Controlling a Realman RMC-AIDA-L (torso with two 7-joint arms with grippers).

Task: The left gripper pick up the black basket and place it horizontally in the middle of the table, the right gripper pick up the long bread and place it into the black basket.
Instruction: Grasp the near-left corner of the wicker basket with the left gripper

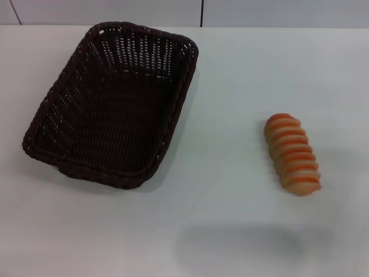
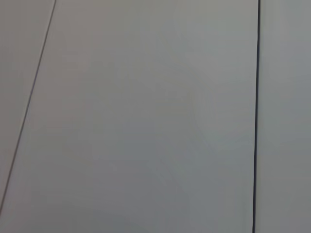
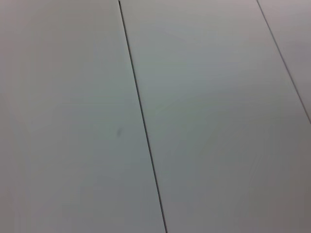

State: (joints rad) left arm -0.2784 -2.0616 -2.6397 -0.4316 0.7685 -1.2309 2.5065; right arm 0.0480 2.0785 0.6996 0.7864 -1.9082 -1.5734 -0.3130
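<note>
Head view: I am looking down at the black basket (image 1: 112, 104), which is sitting on the table (image 1: 230, 231) with its long axis running diagonally away from me, its far end leaning toward the robot's right, so it is not yet lying horizontally. The long bread (image 1: 292, 153) is lying well apart from the basket, on the basket's right side, its long axis also running roughly away from me. By side alone, I am judging the left arm nearer the basket and the right arm nearer the bread. Neither gripper is appearing here, so I cannot tell how the fingers of either are standing or whether they are holding anything; only a soft shadow is falling on the table nearer to me than the bread.

Left wrist view: I am seeing only pale panels with thin dark seams; no basket, no fingers.

Right wrist view: likewise, only pale seamed panels are showing; no bread, no fingers.
</note>
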